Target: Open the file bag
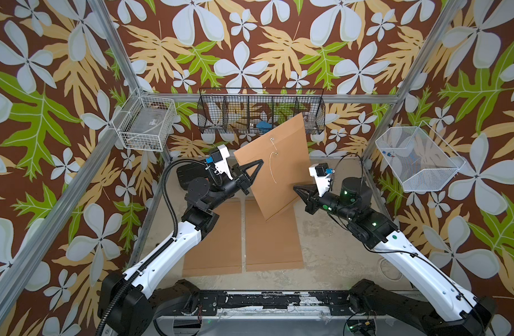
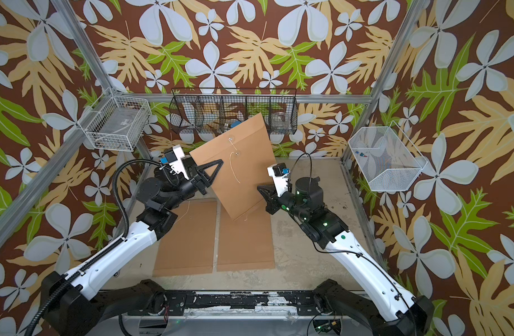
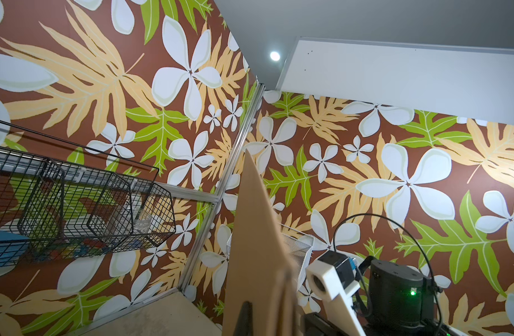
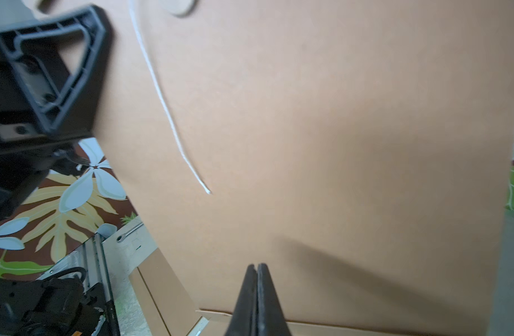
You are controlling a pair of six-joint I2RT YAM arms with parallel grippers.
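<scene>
Both top views overhead, left wrist upward, right wrist near file bag (image 4: 308,145)

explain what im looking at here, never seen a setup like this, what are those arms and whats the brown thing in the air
These are two robot arms fixed to a table inside a booth with flowered walls. Two pictures look down from overhead and show nearly the same view. The other two come from a small camera on each arm's wrist.

Each arm ends in a pincer. The left gripper is shut on the edge of a brown envelope, holding it tilted in the air. Its string hangs loose. The right gripper is shut, with its tip close to the envelope, and seems to hold nothing.

A second envelope and a third envelope lie flat on the table. A black wire basket hangs on the back wall.
</scene>
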